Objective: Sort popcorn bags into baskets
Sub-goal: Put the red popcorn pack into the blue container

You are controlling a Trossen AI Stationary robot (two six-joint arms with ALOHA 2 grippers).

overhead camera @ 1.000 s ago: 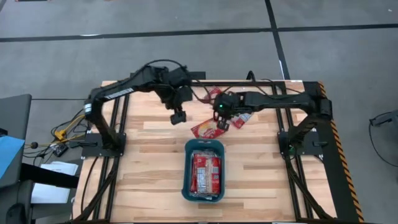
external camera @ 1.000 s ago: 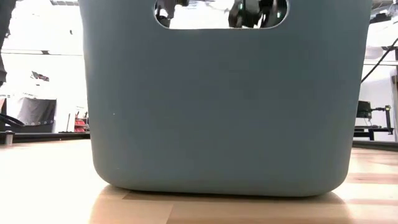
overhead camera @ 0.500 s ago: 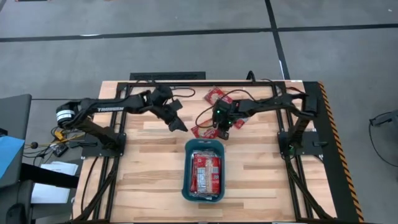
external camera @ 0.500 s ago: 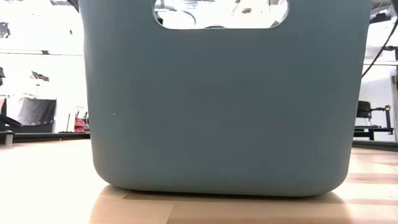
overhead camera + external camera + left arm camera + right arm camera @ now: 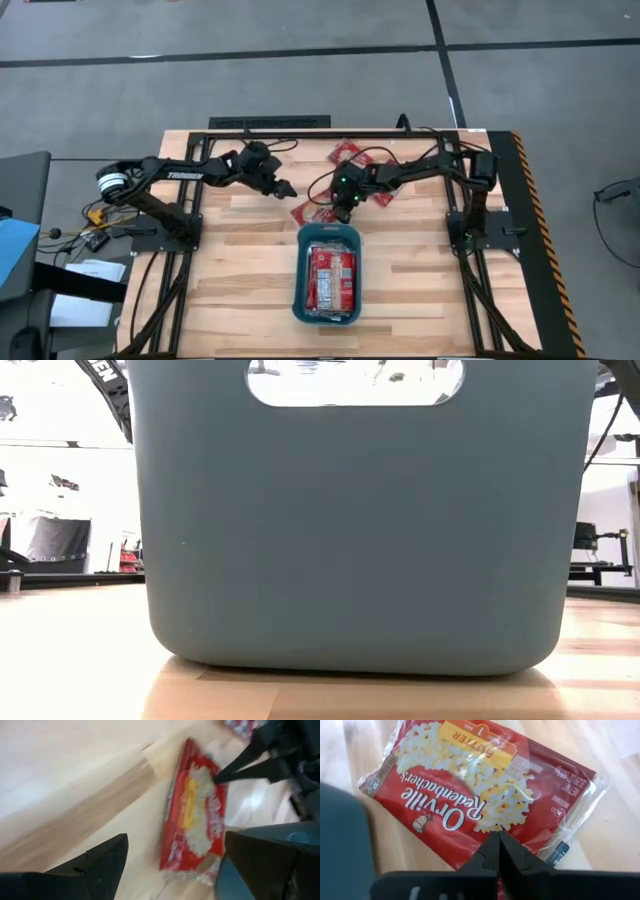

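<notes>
A red popcorn bag (image 5: 308,212) lies flat on the wood just beyond the far end of the teal basket (image 5: 300,272), which holds several bags. My right gripper (image 5: 343,206) is shut, its tips on that bag (image 5: 485,785). My left gripper (image 5: 284,190) hovers open to the bag's left, its fingers (image 5: 107,857) wide apart, with the bag (image 5: 192,820) ahead of them. Two more bags lie farther back (image 5: 345,152) and under the right arm (image 5: 386,193). In the low view the basket's wall (image 5: 350,530) hides both grippers. My right gripper meets the bag's printed face near its right-hand long edge (image 5: 517,827) with shut fingertips (image 5: 496,842), slanting down from the table's right. Its tips (image 5: 220,776) touch the bag's face. The bag lies flat on the table. Whether film is pinched between the tips I cannot tell.
The basket's far rim (image 5: 328,228) sits right next to the bag and both grippers. Black frame rails (image 5: 300,133) run along the table's far edge and both sides. Bare wood stretches left and right of the basket.
My left arm has swung down from a raised pose and stretched out low over the table, toward the bag. My right gripper has moved toward the table's left and near edge, and the bag has slid leftward with it along the basket's far end.
</notes>
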